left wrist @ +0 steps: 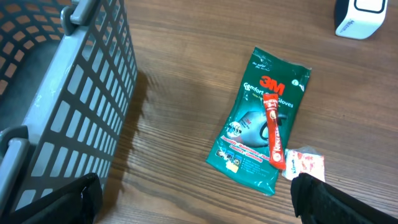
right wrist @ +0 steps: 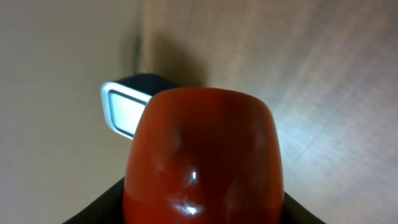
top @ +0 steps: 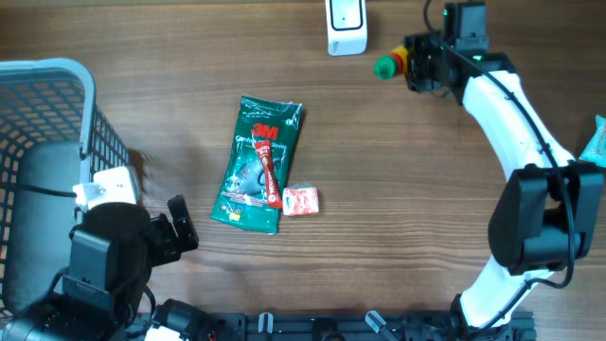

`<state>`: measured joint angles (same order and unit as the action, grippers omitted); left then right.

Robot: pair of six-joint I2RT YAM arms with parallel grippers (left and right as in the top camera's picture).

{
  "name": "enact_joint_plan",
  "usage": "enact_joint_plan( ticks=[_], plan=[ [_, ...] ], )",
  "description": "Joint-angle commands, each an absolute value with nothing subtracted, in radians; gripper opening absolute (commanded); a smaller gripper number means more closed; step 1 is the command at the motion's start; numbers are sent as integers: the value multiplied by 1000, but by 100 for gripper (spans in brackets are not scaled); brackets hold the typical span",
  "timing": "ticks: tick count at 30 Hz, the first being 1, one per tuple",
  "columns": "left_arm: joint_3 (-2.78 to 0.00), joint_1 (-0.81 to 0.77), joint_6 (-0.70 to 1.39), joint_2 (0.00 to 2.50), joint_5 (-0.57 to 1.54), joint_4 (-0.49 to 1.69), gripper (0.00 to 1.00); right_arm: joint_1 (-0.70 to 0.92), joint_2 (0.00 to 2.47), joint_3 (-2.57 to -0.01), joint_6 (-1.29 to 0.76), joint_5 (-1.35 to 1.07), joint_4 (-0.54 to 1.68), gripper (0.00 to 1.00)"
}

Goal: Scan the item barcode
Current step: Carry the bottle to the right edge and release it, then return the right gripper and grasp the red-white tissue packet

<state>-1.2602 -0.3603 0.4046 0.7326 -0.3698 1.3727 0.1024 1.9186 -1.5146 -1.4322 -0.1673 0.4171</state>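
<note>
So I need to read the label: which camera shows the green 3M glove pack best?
Left wrist: the glove pack lies whole and large, print readable. Overhead shows it whole but smaller. The right wrist view, filled by a red object, misses it.

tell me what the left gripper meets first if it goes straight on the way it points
Probably the green 3M glove packet, lying ahead of the open left gripper. Only table comes before it; depth is unclear, so it could touch wood first.
</note>
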Motion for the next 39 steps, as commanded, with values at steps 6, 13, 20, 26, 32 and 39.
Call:
enact_joint_plan(
  ticks=[6,13,20,26,32,39],
  plan=[
    [-1261,-363,397,727,-379,1371,100,186,2016,-1550,-1364,166,27,30],
    [-1261,-363,397,727,-379,1370,100,231,2412,-1996,-1257,224,-48,35],
    [-1261,-363,397,727,-379,1370,100,275,2567,-2132,-1271,248,-66,39],
    [-1261,-363,397,727,-379,1370,100,210,2398,-2155,-1225,257,220,31],
    [-1261,-363,397,727,-379,1370,100,-40,2054,-2155,-1179,370,908,34],
    [-1261,-363,397,727,-379,1370,100,-446,2123,-2082,-1122,434,1163,38]
  ],
)
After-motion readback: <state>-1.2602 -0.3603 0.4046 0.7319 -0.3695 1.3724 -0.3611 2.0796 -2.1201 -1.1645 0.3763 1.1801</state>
